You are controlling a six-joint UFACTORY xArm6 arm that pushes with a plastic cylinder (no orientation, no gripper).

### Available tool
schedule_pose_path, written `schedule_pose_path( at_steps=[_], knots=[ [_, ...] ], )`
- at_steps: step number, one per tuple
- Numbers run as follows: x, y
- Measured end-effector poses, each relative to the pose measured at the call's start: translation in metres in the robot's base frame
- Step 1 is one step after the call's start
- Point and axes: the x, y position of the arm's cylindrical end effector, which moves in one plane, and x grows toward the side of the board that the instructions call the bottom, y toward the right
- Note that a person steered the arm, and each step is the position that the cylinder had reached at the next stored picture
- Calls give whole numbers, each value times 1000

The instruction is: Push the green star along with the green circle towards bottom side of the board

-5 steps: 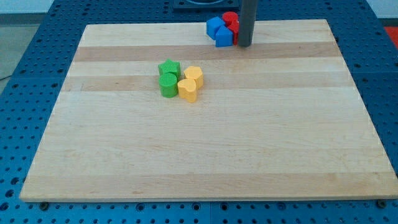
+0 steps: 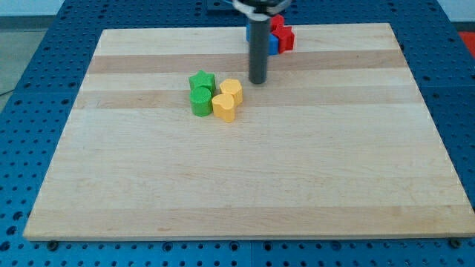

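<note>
The board (image 2: 245, 170), pale wood in lengthwise strips, fills most of the view and lies on a blue perforated table (image 2: 30, 89) that shows along every edge.

The rod (image 2: 257, 48) comes down from the view's top, dark and upright, crossing in front of the blocks at the board's top edge. There are no fingers to spread or pinch — the rod simply ends in my tip (image 2: 257, 81), which rests on bare wood touching nothing.

Near the board's middle, a little toward the view's top and left, four blocks sit packed together. The green star (image 2: 201, 80) is at the cluster's top left, with the green circle (image 2: 200, 101) touching it just below. To their right stand two yellow blocks: a yellow heart (image 2: 224, 107) at the lower right, touching the circle, and a second yellow block (image 2: 232, 90) above it — its shape is hard to make out. My tip lies to the right of this cluster and slightly above it, near the upper yellow block but apart from it; the yellow blocks stand between the tip and the green pair.

At the top edge, partly hidden behind the rod, are blue blocks (image 2: 272, 44) and red blocks (image 2: 283, 33), bunched together, shapes unclear.
</note>
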Motion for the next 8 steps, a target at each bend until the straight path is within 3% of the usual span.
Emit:
schedule_pose_path(
  at_steps=[3, 6, 8],
  knots=[
    [-16, -105],
    [-19, -86],
    [22, -100]
  ],
)
